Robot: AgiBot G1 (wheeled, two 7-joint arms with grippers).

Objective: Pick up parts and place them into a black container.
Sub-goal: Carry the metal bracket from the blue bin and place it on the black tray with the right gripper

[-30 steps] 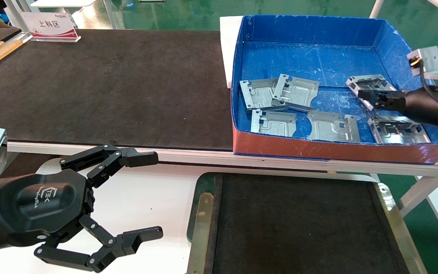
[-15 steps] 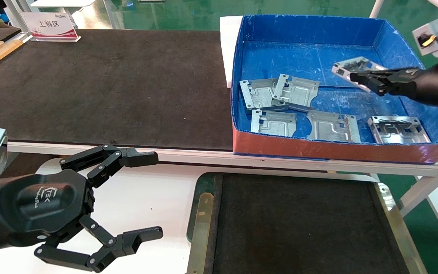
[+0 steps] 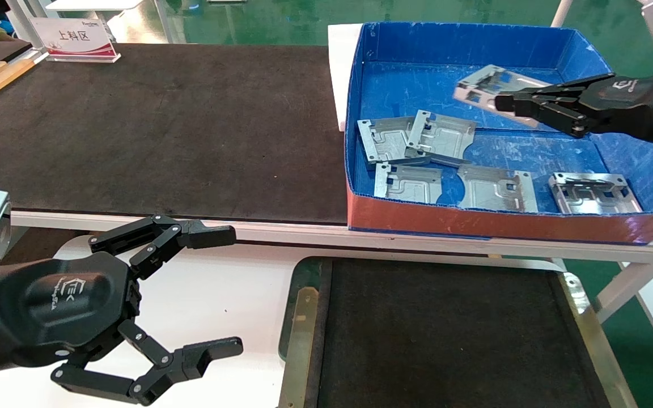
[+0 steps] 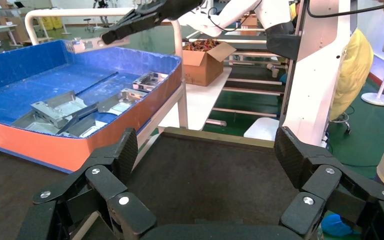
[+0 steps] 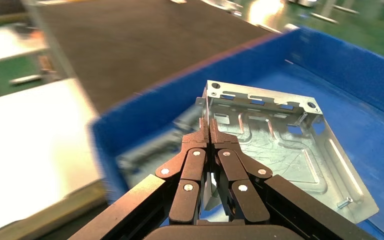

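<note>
1. The right pincer (image 3: 502, 103) hangs in the air above the far half of the blue box (image 3: 462, 42), its fingers clamped together on the edge of one sheet-metal plate (image 3: 482, 85).
2. That held plate is lifted clear of the box floor and tilted; the right wrist view shows its raised channels, small cut-outs and bent edge tabs, with the fingertips (image 5: 209, 131) pinching one rim.
3. Five more plates lie flat on the floor of the blue box, towards its red-brown front wall (image 3: 474, 222).
4. Two of them overlap near the box's left wall: one plate (image 3: 383, 139) lies partly under its neighbour (image 3: 442, 136).
5. Just behind the front wall sit three others in a row: a left plate (image 3: 407, 182), a middle plate (image 3: 496, 188) and a right plate (image 3: 594, 192).
6. The black container (image 3: 304, 317) stands nearer the robot than the blue box, below the edge of the tabletop (image 3: 219, 232) that carries the box; nothing lies on the part of its dark floor that I can see.
7. The left pincer (image 3: 221, 289) is parked beside the black container, on the side away from the blue box's right end, fingers spread wide apart and gripping nothing.
8. A long black mat (image 3: 151, 124) covers the tabletop beside the blue box, and a small sign (image 3: 74, 37) stands at its far corner.
</note>
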